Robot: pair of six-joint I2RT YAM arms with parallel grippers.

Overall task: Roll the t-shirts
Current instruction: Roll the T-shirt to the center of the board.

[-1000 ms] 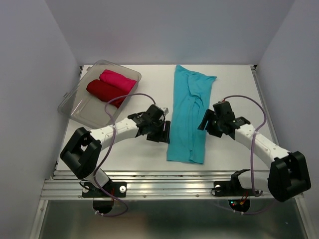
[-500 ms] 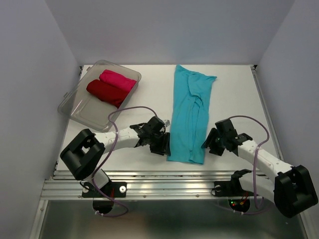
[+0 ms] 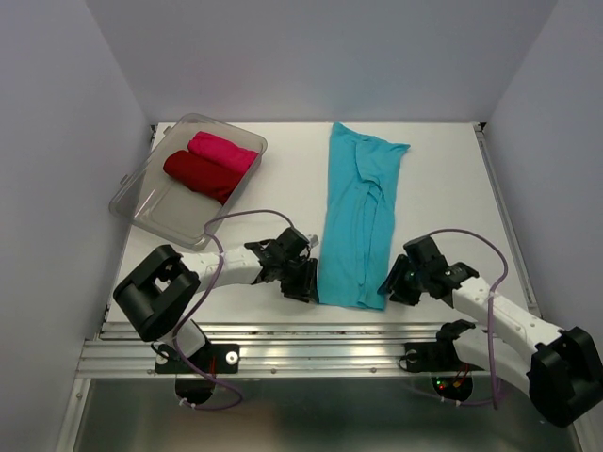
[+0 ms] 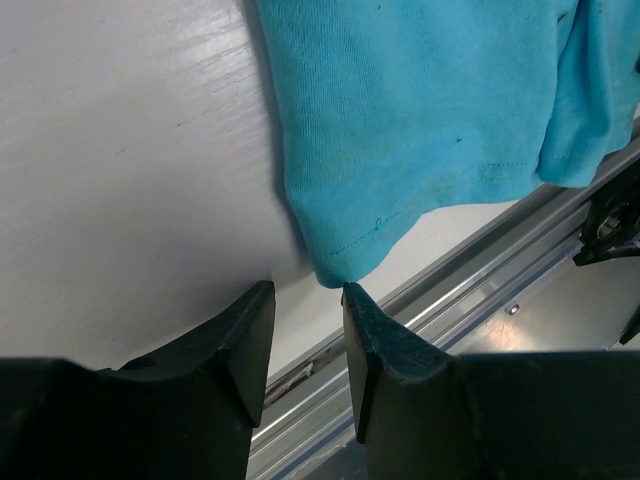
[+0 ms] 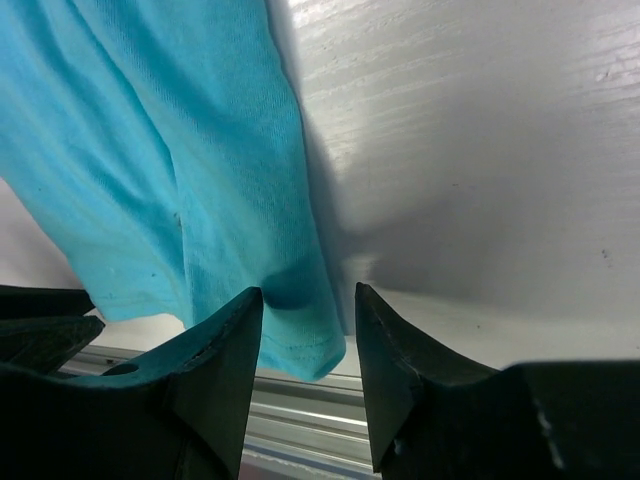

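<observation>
Hem of turquoise t-shirt (image 5: 180, 150) runs behind right end effector (image 5: 307, 295).

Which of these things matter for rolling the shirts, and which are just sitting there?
In the job:
turquoise t-shirt, lying flat as a long strip
dark red t-shirt and pink t-shirt, both already rolled
left fingers and right fingers, at the turquoise shirt's near corners

Just there:
clear plastic tub, holding the two rolls
white table

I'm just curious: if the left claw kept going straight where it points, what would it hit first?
Probably the near corner of the turquoise t-shirt, lying on the table just ahead of the left gripper.
</observation>
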